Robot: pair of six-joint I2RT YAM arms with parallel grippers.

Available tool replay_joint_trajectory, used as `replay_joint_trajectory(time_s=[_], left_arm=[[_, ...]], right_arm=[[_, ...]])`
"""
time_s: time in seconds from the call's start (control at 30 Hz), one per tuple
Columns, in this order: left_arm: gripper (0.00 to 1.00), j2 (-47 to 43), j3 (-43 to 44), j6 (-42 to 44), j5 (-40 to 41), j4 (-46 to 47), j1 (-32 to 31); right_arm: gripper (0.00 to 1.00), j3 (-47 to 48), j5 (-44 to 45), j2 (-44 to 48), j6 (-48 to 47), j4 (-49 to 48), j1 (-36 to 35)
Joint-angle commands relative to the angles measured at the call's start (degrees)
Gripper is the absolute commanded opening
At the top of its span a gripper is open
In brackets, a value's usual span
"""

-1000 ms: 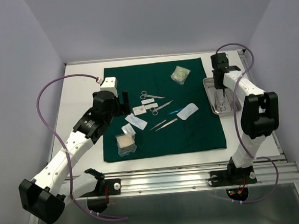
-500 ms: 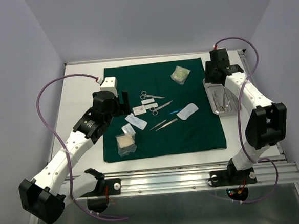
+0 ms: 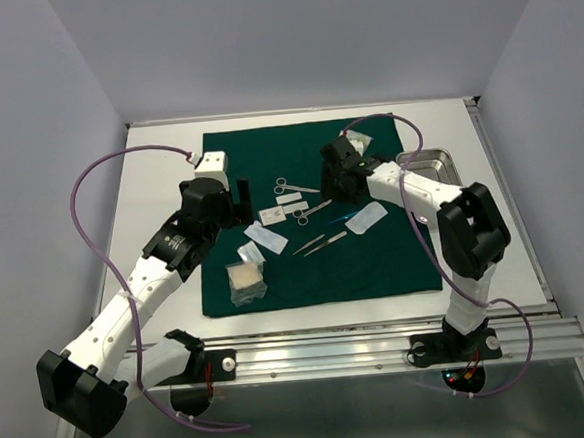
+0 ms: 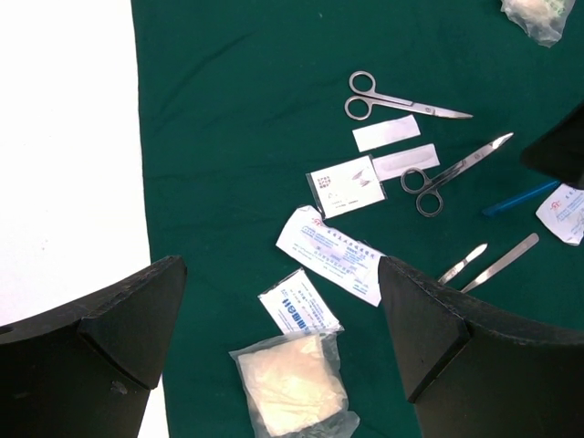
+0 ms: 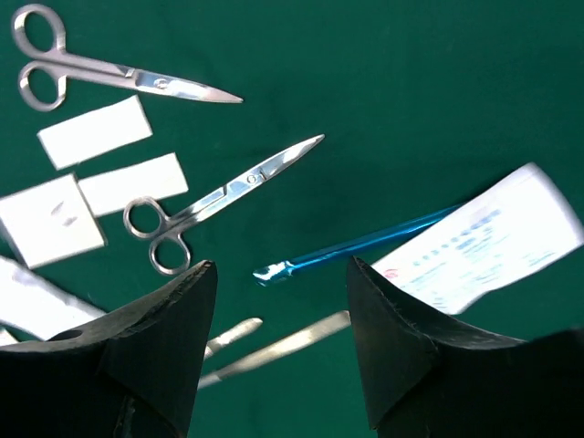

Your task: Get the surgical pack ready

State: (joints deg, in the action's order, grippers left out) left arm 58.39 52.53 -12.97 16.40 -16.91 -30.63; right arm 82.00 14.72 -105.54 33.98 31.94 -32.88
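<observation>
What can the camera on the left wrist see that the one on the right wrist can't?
Only the left wrist view shows bare white table, the bagged gauze and another clear bag. Only the right wrist view shows most of the printed white packet, which is just a corner in the other. Both show the green drape, two scissors, two white strips, the blue tool and the forceps, framed by that camera's own open jaws.

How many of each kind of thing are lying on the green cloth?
Scissors: 2
Forceps: 2
Blue tool: 1
Flat white packets and strips: 6
Puffy gauze bags: 2
Total: 13
</observation>
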Motion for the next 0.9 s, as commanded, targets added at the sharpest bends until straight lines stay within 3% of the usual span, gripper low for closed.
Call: replay_joint_trajectory(time_s=[0.0, 0.37, 0.87], left_arm=[[0.99, -2.1, 2.0, -0.1, 1.3, 0.6, 0.3], [0.99, -3.7, 1.2, 0.4, 0.9, 0.4, 0.3], [0.99, -6.2, -0.6, 0.4, 0.0, 1.2, 0.3]], right_arm=[[0.64, 0.8, 4.2, -2.9, 16.4, -1.3, -1.0], [0.52, 5.4, 7.6, -10.6, 21.5, -2.6, -1.0], [0.42, 11.5, 11.4, -17.4, 18.8, -2.3, -1.0]])
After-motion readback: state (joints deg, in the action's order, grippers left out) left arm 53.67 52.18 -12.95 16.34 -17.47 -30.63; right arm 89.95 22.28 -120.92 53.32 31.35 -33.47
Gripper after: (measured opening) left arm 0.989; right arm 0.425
